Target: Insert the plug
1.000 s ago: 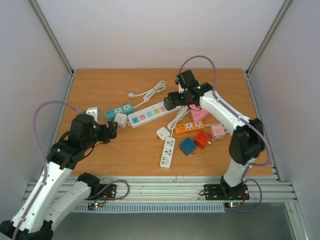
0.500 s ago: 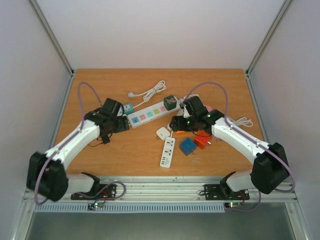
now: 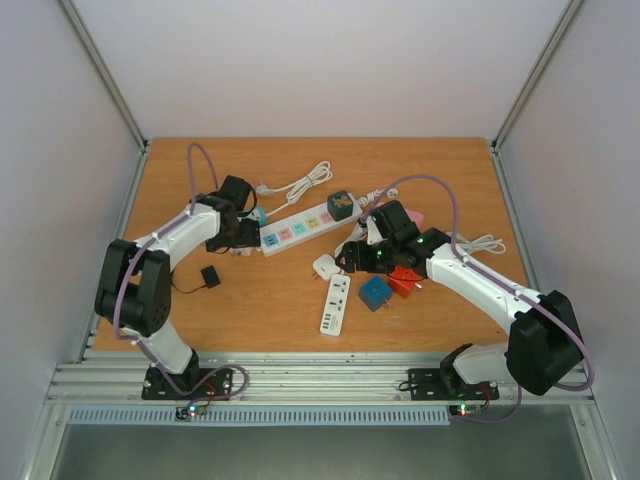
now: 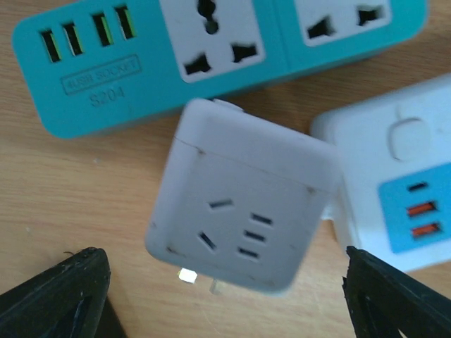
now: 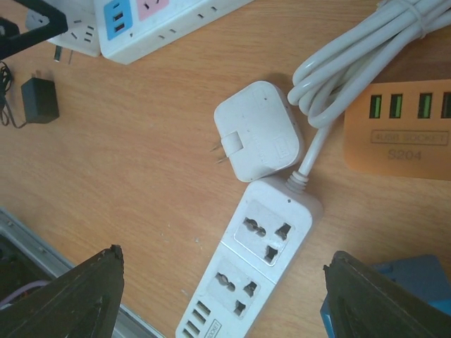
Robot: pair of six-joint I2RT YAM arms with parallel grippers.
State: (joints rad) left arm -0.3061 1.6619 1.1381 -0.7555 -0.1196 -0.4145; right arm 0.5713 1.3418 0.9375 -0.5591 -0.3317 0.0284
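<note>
Left gripper (image 4: 220, 267), released and spread wide, is held over the white cube plug (image 4: 243, 232), which lies with prongs exposed just beside the switch end of the long white strip (image 4: 394, 176). The straddling pose is judged a preparation for grasping. Right gripper (image 5: 222, 257), likewise released and empty, is poised over a small white plug (image 5: 259, 141) lying near the same strip. Everything is carried by a wood-grain desk (image 3: 250, 300) enclosed by pale walls.

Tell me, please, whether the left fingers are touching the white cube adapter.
Apart. The left wrist view shows bare wood between each of the fingers and the white cube adapter.
</note>
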